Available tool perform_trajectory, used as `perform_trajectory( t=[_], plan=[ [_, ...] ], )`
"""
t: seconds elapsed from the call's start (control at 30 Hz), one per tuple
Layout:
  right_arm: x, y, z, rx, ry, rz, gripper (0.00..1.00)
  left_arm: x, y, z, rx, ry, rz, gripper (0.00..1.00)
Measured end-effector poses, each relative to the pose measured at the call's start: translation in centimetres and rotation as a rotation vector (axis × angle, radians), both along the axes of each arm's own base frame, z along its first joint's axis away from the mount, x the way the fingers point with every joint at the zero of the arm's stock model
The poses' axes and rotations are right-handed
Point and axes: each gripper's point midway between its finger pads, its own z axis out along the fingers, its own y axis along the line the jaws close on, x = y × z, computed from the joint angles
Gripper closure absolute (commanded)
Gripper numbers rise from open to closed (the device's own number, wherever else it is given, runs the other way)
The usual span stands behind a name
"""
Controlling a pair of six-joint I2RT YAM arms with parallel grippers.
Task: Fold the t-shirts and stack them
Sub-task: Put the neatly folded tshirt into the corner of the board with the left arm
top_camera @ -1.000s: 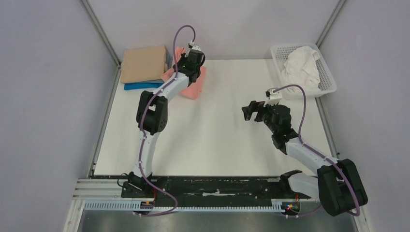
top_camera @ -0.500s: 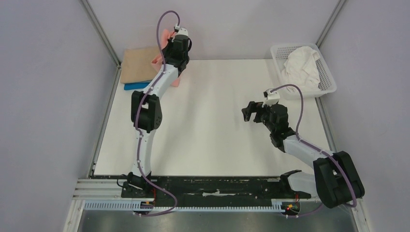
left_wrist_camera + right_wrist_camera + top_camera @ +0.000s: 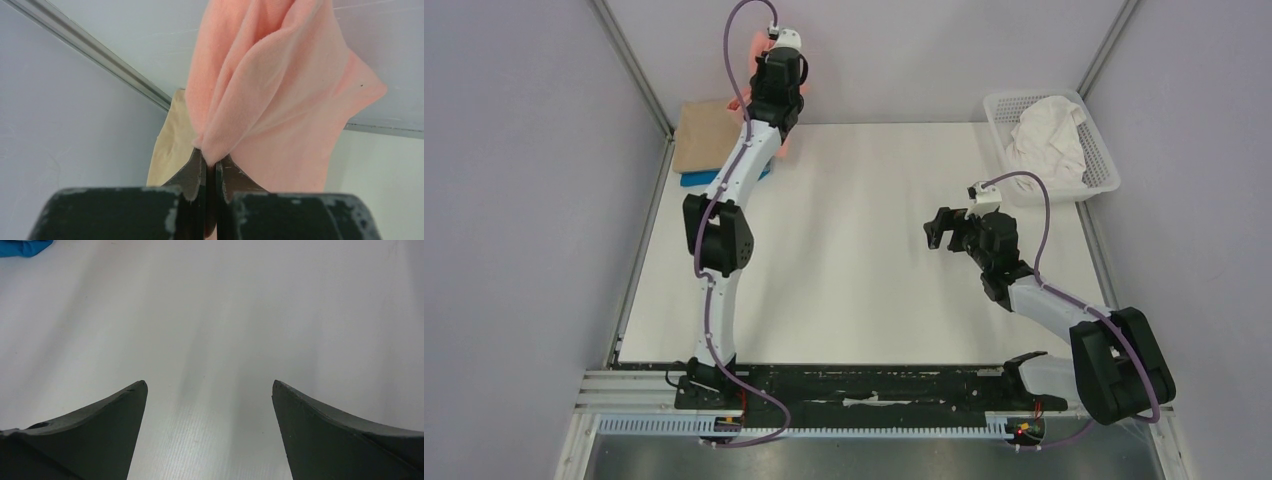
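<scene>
Left end effector [image 3: 210, 164], jaws pinched shut on a bunched fold of the pink shirt [image 3: 272, 100], holds it aloft at far left near the tan shirt [image 3: 704, 135]; limp, light cloth, likely best gripped at edges; right end effector [image 3: 208, 385] gapes wide over the surface [image 3: 210, 300].

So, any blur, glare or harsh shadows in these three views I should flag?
Top external: evenly lit and sharp, no harsh shadows on the table. Left wrist: the salmon-pink t-shirt looks slightly soft, and the left end effector is dark and near-featureless. Right wrist: the right end effector shows as soft-edged dark silhouettes; the table has a faint streaky sheen, no hard glare.
</scene>
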Motion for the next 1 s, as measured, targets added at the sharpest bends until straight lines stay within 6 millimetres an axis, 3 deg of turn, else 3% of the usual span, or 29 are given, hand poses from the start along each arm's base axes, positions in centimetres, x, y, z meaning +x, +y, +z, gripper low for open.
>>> perform_trajectory(
  t=[0.37, 0.6, 0.83, 1.0],
  plan=[
    [0.0, -0.1, -0.1, -0.002, 0.004, -0.003, 0.02, -0.7, 1.7, 1.5, -0.031, -0.053, 0.075, 0.98],
    [0.3, 0.2, -0.5, -0.005, 0.024, 0.004, 0.02, -1.6, 4.2, -0.4, -0.017, -0.006, 0.110, 0.98],
    [0.3, 0.2, -1.0, -0.009, 0.039, 0.005, 0.02, -2.4, 7.5, -1.0, -0.040, -0.011, 0.161, 0.98],
    [0.4, 0.2, -1.2, -0.010, 0.049, 0.005, 0.02, -3.1, 9.1, -3.1, -0.045, -0.010, 0.174, 0.98]
  ],
)
